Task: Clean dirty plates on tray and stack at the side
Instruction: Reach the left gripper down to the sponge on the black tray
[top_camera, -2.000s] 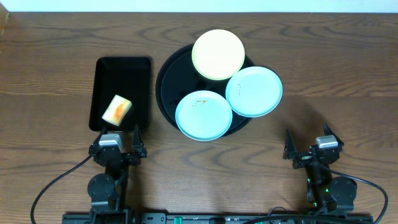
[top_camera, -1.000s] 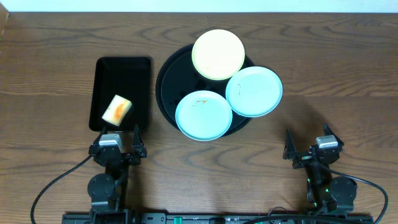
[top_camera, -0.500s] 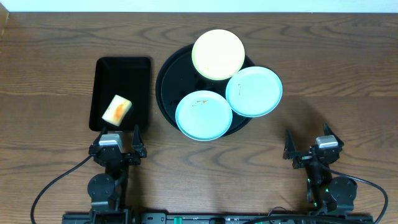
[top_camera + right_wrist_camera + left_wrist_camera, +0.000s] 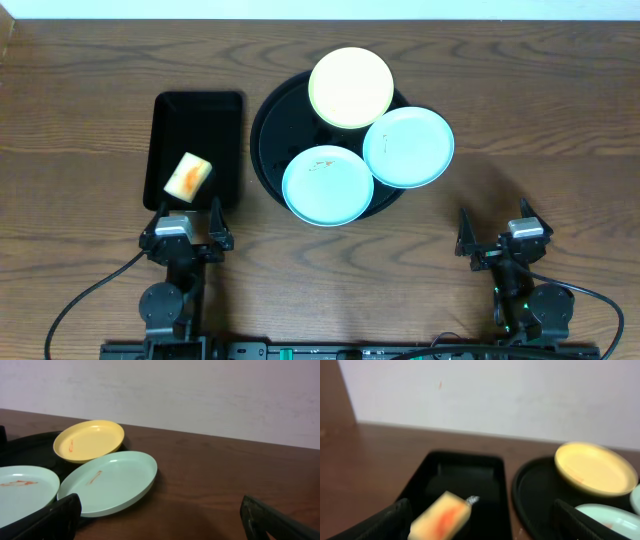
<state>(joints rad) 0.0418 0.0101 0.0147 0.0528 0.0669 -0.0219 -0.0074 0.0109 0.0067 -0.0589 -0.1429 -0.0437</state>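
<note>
The round tray is mostly covered: the yellow plate overhangs its far rim and two blue-green plates overhang its near and right rims. Left of the tray, a rectangular tray holds a blurred orange-stained block. Nearer than the tray, the left gripper and right gripper stand with jaws apart, empty, their fingers cut off in the wrist views

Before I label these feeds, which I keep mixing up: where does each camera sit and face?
Overhead: above the table, looking straight down on the round tray, plates, left gripper and right gripper.
Left wrist: low, facing the wall over the sponge; own fingers at bottom corners.
Right wrist: low, facing the plates; fingers likewise.
Shared: both wrist views show the yellow plate.
</note>
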